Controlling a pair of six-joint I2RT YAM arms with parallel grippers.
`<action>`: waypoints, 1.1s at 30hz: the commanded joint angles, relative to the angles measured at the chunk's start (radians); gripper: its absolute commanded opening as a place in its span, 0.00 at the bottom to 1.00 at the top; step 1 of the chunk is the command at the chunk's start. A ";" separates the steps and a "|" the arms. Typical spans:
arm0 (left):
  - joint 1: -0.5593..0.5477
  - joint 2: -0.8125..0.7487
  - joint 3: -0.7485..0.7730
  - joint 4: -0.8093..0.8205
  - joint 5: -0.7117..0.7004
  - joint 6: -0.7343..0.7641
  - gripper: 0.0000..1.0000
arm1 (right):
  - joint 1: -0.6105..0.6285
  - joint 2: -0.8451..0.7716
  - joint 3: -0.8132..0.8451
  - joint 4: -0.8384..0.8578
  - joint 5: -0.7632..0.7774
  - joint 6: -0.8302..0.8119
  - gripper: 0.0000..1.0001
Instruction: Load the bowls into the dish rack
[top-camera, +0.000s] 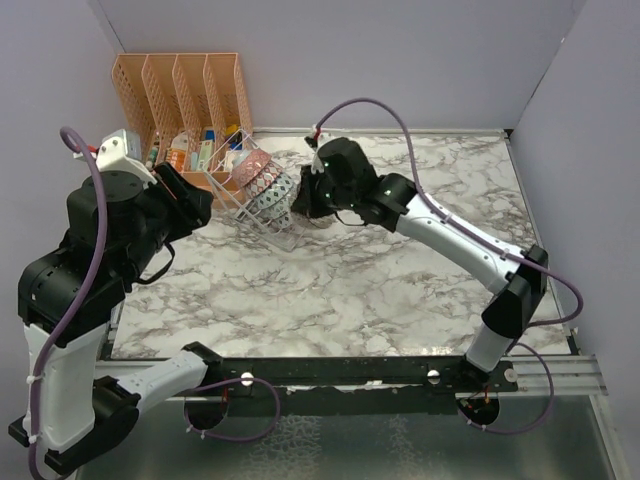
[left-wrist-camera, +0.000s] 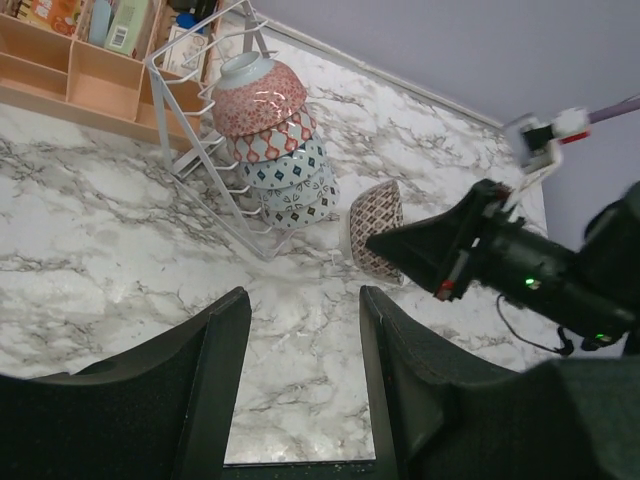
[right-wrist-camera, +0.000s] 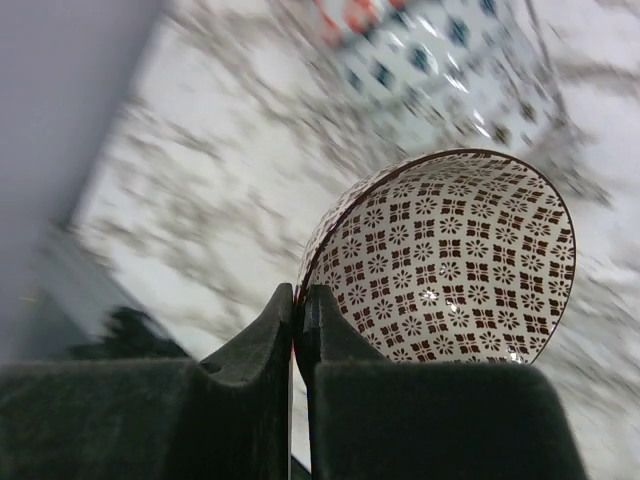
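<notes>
The wire dish rack (left-wrist-camera: 225, 185) stands at the back left of the marble table and holds several patterned bowls on edge: a pinkish-red one (left-wrist-camera: 262, 98) at the top, blue-patterned ones (left-wrist-camera: 290, 165) below. It also shows in the top view (top-camera: 262, 195). My right gripper (right-wrist-camera: 299, 300) is shut on the rim of a brown-and-white patterned bowl (right-wrist-camera: 460, 260), held on edge just right of the rack's low end (left-wrist-camera: 375, 228). My left gripper (left-wrist-camera: 300, 330) is open and empty, raised over the table left of the rack.
An orange plastic organiser (top-camera: 185, 95) with tall dividers and small packets stands behind the rack by the back wall. Pale lavender-grey walls close the left, back and right sides. The right arm (top-camera: 450, 235) stretches across the table's middle.
</notes>
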 joint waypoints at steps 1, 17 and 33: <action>-0.001 -0.012 0.022 -0.024 0.009 0.026 0.50 | -0.023 -0.070 0.075 0.319 -0.225 0.223 0.01; -0.001 -0.052 0.059 -0.055 0.047 0.008 0.58 | -0.052 0.372 0.243 1.449 -0.102 0.875 0.01; -0.046 -0.023 0.108 -0.099 -0.010 0.045 0.63 | -0.051 0.583 0.308 1.509 0.053 1.012 0.01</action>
